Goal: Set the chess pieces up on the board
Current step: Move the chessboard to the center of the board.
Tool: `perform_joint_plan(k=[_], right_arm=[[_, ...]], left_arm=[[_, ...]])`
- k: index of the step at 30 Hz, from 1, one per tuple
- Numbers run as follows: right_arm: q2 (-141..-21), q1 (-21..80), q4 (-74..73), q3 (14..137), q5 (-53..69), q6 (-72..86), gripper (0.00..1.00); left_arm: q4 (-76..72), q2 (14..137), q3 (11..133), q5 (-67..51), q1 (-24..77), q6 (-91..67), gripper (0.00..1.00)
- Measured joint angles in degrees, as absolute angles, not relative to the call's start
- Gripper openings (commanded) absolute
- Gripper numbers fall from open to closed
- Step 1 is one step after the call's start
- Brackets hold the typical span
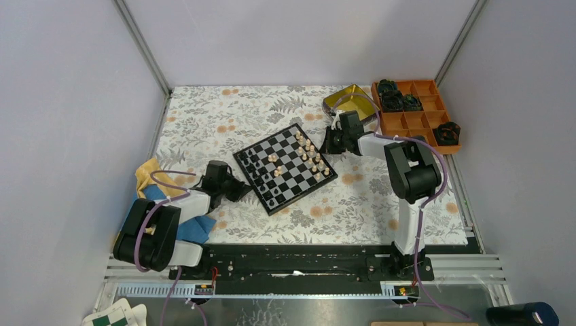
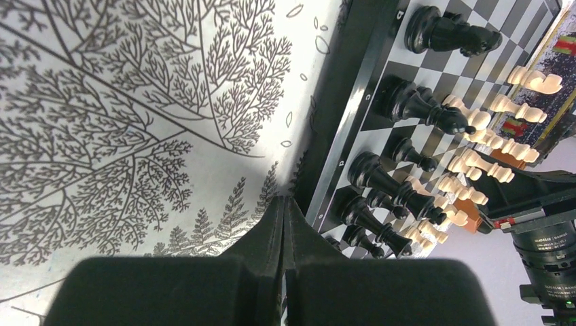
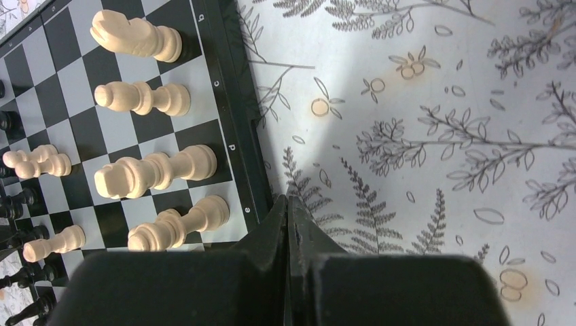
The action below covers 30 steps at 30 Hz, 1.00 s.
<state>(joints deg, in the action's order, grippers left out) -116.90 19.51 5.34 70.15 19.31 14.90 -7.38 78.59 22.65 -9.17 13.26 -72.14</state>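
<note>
The board (image 1: 285, 167) lies turned at an angle in the middle of the patterned cloth. Black chess pieces (image 1: 256, 168) stand along its left side and tan chess pieces (image 1: 310, 153) along its right side. My left gripper (image 1: 242, 190) rests low just off the board's left rim (image 2: 333, 129), shut with nothing between its fingers; black pieces (image 2: 397, 102) stand close by. My right gripper (image 1: 326, 144) sits just off the board's right rim (image 3: 234, 122), shut and empty too, beside upright tan pieces (image 3: 153, 170).
A gold tin (image 1: 350, 102) lies open behind the right gripper. An orange compartment tray (image 1: 416, 112) with bulky black objects stands at the far right. Yellow and blue cloths (image 1: 153, 187) lie under the left arm. Frame posts bound the table.
</note>
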Motion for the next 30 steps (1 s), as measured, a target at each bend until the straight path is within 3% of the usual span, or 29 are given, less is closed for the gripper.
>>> perform_joint_plan(k=[13, 19, 30], right_arm=[[-112.3, 19.5, 8.2, 63.0, 18.0, 15.9, 0.00], [-111.9, 19.6, 8.0, 62.7, 17.6, 16.4, 0.20], [-111.9, 19.8, 1.9, 65.8, 16.3, 16.3, 0.29]], left_arm=[[-6.3, 75.7, 20.7, -8.5, 15.6, -72.5, 0.03], [-5.5, 75.2, 20.7, -8.5, 15.9, -72.5, 0.07], [0.6, 74.5, 23.0, -7.4, 16.3, -71.4, 0.18]])
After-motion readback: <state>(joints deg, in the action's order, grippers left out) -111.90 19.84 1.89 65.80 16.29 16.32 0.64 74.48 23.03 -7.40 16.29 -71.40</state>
